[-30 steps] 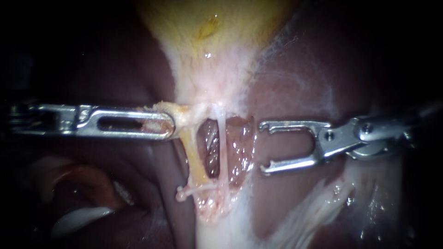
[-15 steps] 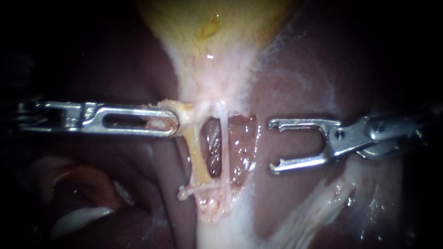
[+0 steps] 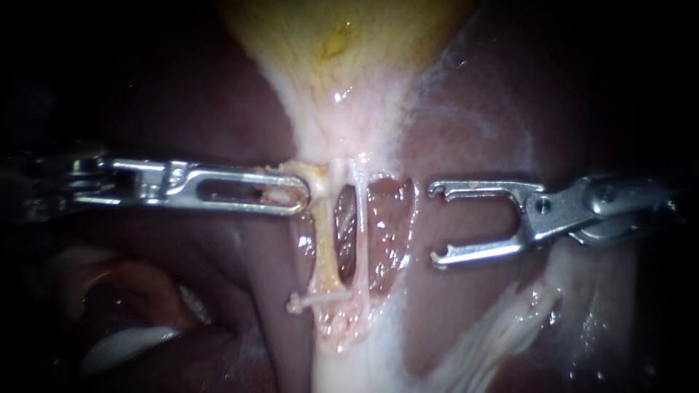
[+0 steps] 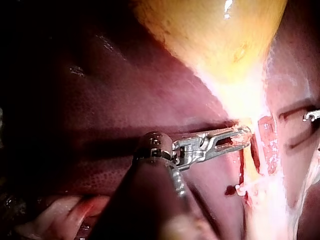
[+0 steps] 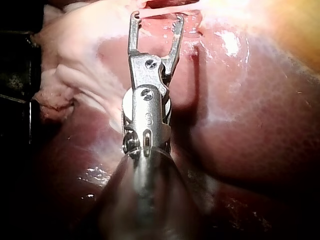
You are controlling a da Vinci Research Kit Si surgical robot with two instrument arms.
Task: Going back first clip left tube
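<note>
Below the yellow gallbladder [image 3: 342, 44], where it narrows to a pale neck, my left instrument [image 3: 300, 195] has its flat, slotted steel jaws closed on a scrap of creamy tissue [image 3: 295, 171] just beside the left tube [image 3: 325, 247] (a waxy yellowish strand, with a thinner white tube [image 3: 360, 225] alongside). Across wet, glossy liver [image 3: 386, 225], my right instrument [image 3: 435, 223] holds hook-tipped jaws wide apart and empty.

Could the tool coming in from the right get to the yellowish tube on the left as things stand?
Probably, but not straight: the right instrument, pincer open and empty, faces the tubes across bare liver, yet the thin right tube stands before the left tube.
</note>
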